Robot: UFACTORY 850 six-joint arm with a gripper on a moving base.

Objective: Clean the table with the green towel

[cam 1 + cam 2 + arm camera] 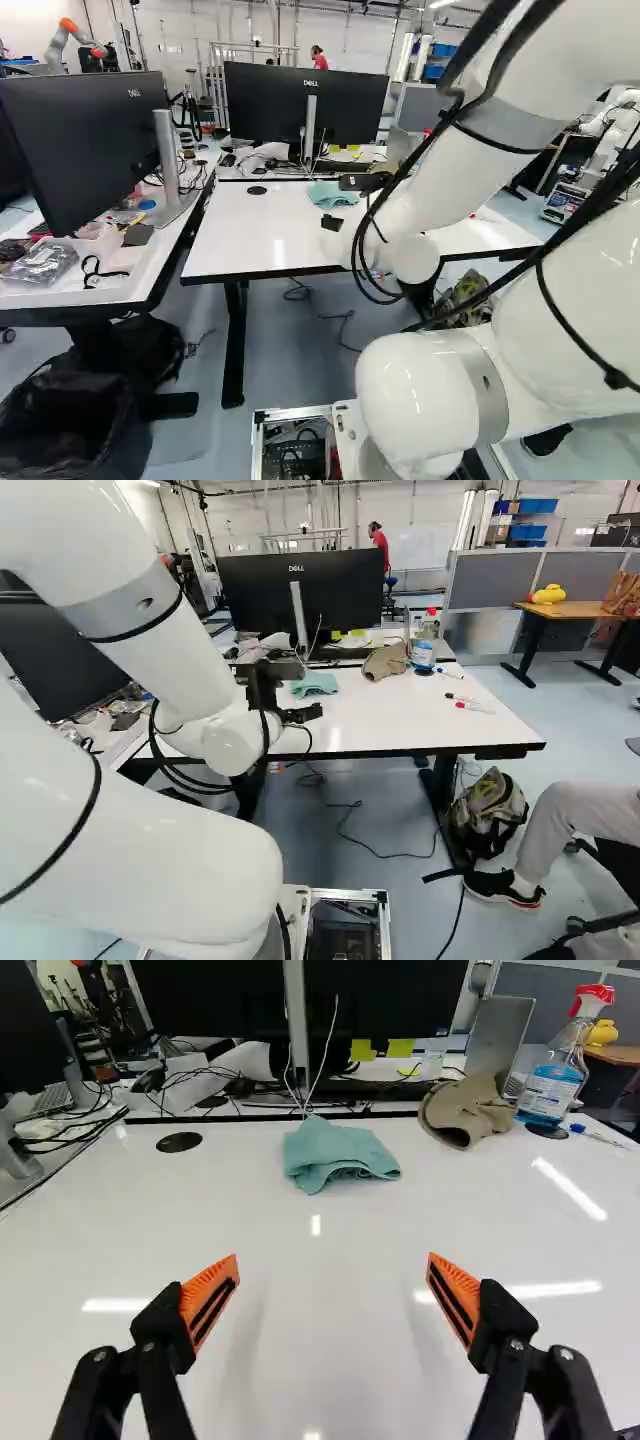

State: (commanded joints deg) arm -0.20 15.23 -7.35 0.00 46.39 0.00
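Note:
My gripper (292,712) hangs over the near part of the white table (400,715), partly hidden behind the arm. In the wrist view the gripper (333,1265) stands wide open, its orange pads far apart with only tabletop between them. The green towel (335,1152) lies crumpled on the table ahead of the gripper, near the far edge, not touched by it. In the right base view the towel (314,684) shows just beyond the gripper, and in the left base view the towel (332,194) is beside it.
A brown cloth (466,1110) and a spray bottle (556,1078) stand to the towel's right at the far edge. Markers (470,706) lie on the table's right part. Monitors (305,103) rise behind. A cluttered side table (90,265) adjoins at the left. Another robot (72,42) is far back.

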